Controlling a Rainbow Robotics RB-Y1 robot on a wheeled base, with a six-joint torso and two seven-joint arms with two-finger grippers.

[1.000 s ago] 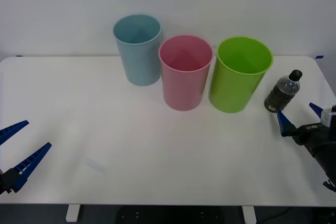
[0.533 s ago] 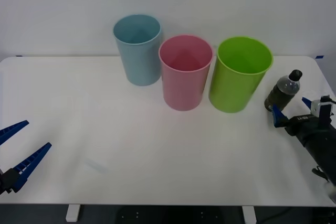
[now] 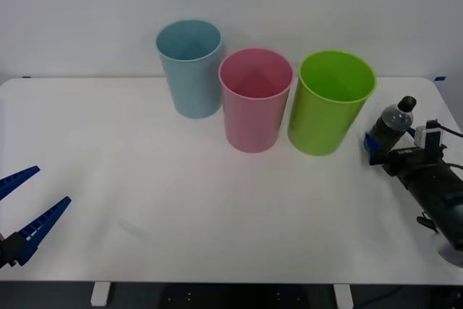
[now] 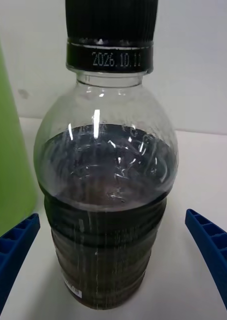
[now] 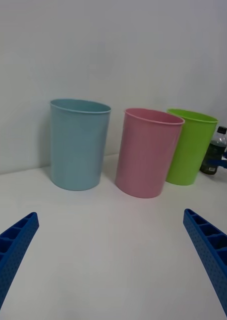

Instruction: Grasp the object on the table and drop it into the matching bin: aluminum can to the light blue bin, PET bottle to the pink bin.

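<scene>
The PET bottle [image 3: 394, 122], small and clear with dark liquid and a black cap, stands upright at the table's far right, just right of the lime green bin. My right gripper [image 3: 391, 140] is open around its lower body. In the right wrist view the bottle [image 4: 108, 200] rises between the two blue fingers [image 4: 16, 247], with a gap on each side. The pink bin [image 3: 255, 103] stands in the middle of the row, and the light blue bin [image 3: 189, 70] is to its left. My left gripper [image 3: 51, 186] hangs open at the near left edge, holding nothing.
A lime green bin [image 3: 333, 106] stands between the pink bin and the bottle, close to the bottle. The white table [image 3: 181, 200] is bare in front of the bins. In the left wrist view all three bins and the bottle [image 5: 213, 152] line up.
My right gripper has moved forward and slightly left, so its open fingers now flank the bottle. The bottle, the bins and my left arm have not moved.
</scene>
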